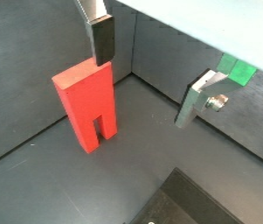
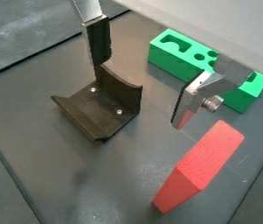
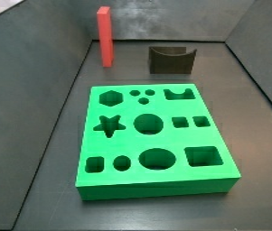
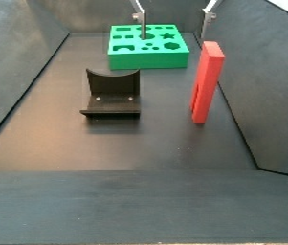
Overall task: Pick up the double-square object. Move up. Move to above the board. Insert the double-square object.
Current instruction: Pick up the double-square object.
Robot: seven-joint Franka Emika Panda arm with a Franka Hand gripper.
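Double-square object (image 4: 208,81) standing upright on floor, right of dark grey notched block (image 4: 110,93), well apart from board (image 3: 154,138). Board holes all sitting empty. Gripper (image 2: 145,81) hovering released, fingers (image 2: 99,41) spread, gripping nothing.

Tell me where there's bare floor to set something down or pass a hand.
Free: the floor between the board and the dark grey block, and the wide stretch in front of the block and the double-square object. Crowded: the space above the block and the double-square object, where the gripper hangs, fingers open.
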